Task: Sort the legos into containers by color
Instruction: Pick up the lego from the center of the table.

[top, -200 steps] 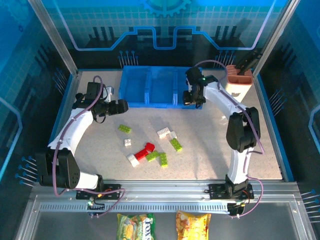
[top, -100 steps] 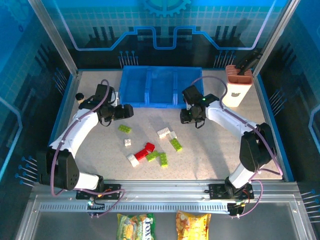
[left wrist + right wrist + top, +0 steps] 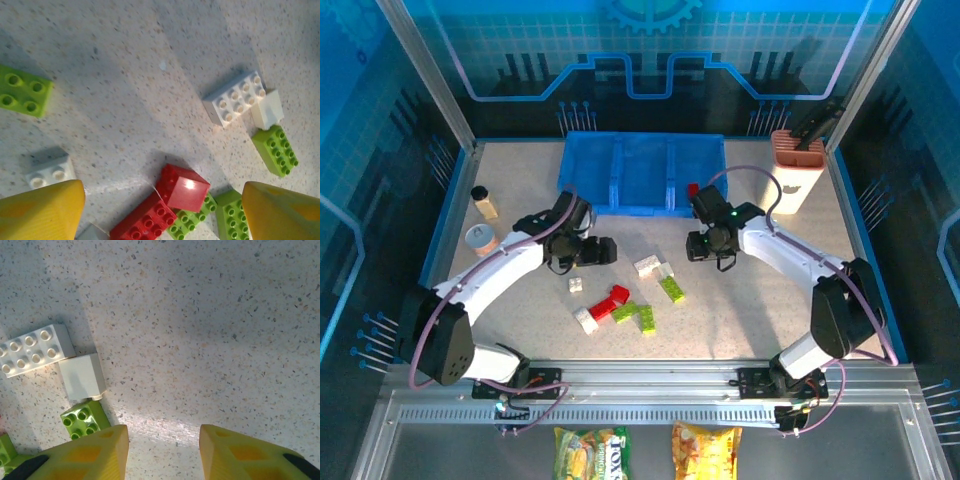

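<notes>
Red, lime, white legos (image 3: 613,300) on speckled table (image 3: 750,300) (blue tray (image 3: 642,172)).

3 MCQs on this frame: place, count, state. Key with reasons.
1. Relative to the blue plastic three-compartment tray, the cluster of small red, green and white plastic bricks lies: A) inside B) on the speckled table, nearer the arm bases C) behind
2. White plastic bricks in the right wrist view: A) one B) two C) four
3. The left gripper has its yellow fingers: A) open, empty B) shut on red brick C) shut on green brick
Key: 1B, cluster on table; 2B, one studded, one smooth; 3A, wide gap, nothing gripped.
</notes>
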You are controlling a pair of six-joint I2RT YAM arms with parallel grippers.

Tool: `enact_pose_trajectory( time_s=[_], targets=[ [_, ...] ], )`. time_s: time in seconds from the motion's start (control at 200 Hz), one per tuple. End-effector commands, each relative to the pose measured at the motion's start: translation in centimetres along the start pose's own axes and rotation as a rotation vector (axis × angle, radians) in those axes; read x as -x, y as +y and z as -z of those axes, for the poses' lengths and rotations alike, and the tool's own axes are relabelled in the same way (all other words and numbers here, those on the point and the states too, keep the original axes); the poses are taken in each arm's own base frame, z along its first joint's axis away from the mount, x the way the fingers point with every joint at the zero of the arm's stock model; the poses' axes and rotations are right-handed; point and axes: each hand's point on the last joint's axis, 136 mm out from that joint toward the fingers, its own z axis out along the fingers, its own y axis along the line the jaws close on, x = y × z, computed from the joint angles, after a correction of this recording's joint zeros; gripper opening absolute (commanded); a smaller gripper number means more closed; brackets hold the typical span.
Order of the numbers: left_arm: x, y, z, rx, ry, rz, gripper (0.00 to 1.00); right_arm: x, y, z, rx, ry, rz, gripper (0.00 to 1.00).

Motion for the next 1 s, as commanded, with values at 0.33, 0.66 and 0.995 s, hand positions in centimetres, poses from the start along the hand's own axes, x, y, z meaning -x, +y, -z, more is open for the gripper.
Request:
enact_pose_trajectory(
  time_s=[0.33, 0.66, 0.995],
  targets=[
    [-5.2, -1.7, -1.6, 0.044, 0.126, -0.089, 0.82, -3.0, -2.8, 0.5, -0.017, 0.006, -0.071, 0.43],
    [-7.5, -3.6, -3.7, 0.081, 0.190, -0.158, 0.81, -4.5, -3.8, 1.0, -0.027, 0.009, -0.085, 0.42],
    [-4.1, -6.0, -5.7, 0.104, 0.162, -0.322, 0.80, -5.4, -4.4, 1.3, -0.032, 0.002, -0.100, 0.43]
  ],
)
